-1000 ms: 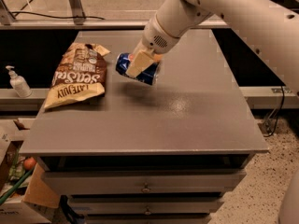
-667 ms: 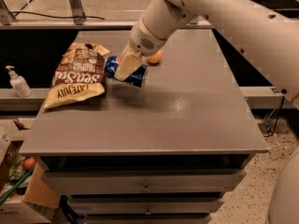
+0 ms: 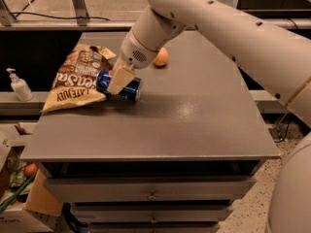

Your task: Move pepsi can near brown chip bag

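Note:
The pepsi can [image 3: 130, 88] is dark blue and lies on its side, held crosswise in my gripper [image 3: 119, 82]. The gripper's pale fingers [image 3: 120, 79] are shut on the can at the left middle of the grey table [image 3: 194, 120]. The can is right beside the lower right edge of the brown chip bag [image 3: 77, 77], which lies flat at the table's left side with its yellow band toward the front left. I cannot tell whether the can rests on the table or is just above it.
A small round orange fruit [image 3: 161, 57] sits on the table behind the gripper. A white pump bottle [image 3: 18, 85] stands on a ledge left of the table. Drawers are below the table front, and boxes lie on the floor at lower left.
My gripper has carried the pepsi can leftward and down from the table's middle to the edge of the brown chip bag. The orange, earlier hidden by the arm, now shows.

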Action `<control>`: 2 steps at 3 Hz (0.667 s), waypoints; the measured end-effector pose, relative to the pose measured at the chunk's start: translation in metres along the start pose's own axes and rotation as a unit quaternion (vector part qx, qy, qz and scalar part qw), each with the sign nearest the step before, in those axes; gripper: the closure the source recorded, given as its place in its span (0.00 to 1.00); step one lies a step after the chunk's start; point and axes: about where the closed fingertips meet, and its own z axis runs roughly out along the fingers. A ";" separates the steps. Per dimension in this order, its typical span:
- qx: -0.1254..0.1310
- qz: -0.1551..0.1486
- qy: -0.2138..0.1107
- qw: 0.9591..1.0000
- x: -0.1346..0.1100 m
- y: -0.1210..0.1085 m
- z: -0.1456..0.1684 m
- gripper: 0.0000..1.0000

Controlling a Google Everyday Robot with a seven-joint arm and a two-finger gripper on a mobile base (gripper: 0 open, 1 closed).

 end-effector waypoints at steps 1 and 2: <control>-0.011 -0.004 0.005 1.000 -0.001 0.005 0.012 0.82; -0.015 -0.005 0.007 1.000 -0.001 0.008 0.017 0.59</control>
